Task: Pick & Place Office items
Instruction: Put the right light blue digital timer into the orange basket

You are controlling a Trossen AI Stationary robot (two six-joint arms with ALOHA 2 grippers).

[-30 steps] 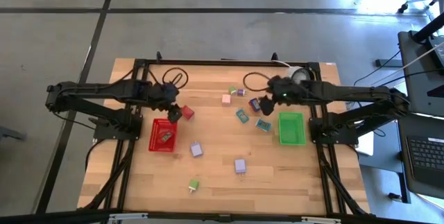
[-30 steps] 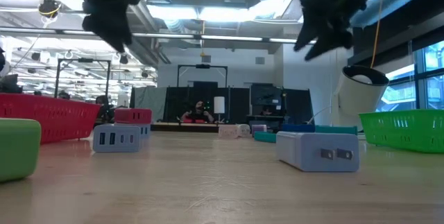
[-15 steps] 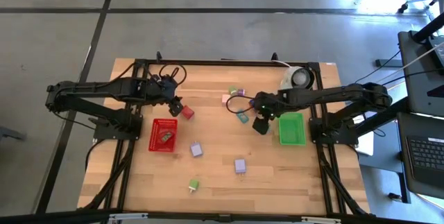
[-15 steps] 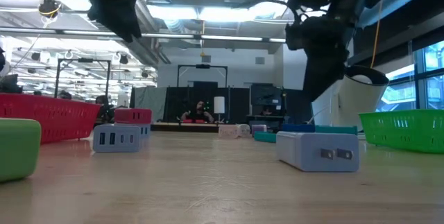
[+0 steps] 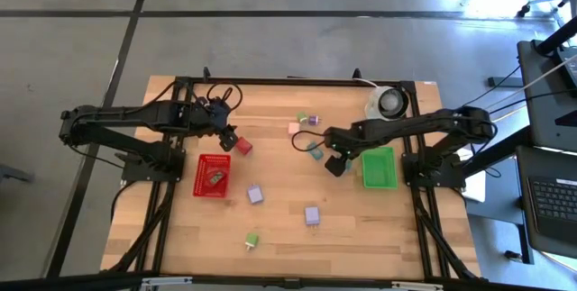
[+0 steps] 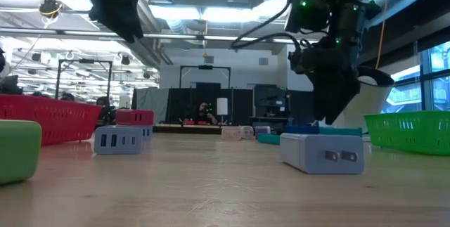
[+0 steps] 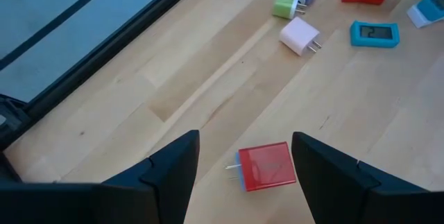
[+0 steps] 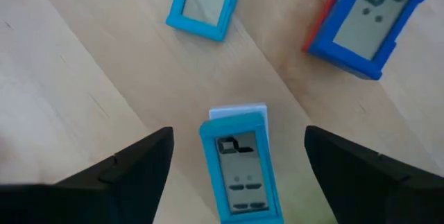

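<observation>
My left gripper (image 5: 227, 138) (image 7: 243, 165) hovers open above a red plug block (image 5: 242, 147) (image 7: 267, 166) that lies flat on the table; its fingers stand on either side of the block, apart from it. My right gripper (image 5: 335, 164) (image 8: 236, 168) is open and low over a small blue-framed display piece (image 8: 237, 172) lying flat just left of the green tray (image 5: 379, 167). Its fingers flank the piece without touching it. A teal display piece (image 8: 206, 2) and a blue and red one (image 8: 364, 16) lie just beyond.
The red tray (image 5: 212, 176) holds one small piece (image 5: 216, 177). Lavender blocks (image 5: 256, 195) (image 5: 312, 215), a green block (image 5: 251, 239), a pink block (image 5: 294, 129) and a teal piece (image 5: 315, 151) lie scattered. A white roll (image 5: 389, 102) stands at the far right corner.
My right gripper has swung from near the white roll toward the table's near edge and a little left. It has come down over the blue-framed piece beside the green tray. My left gripper has shifted slightly toward the far edge, staying beside the red block.
</observation>
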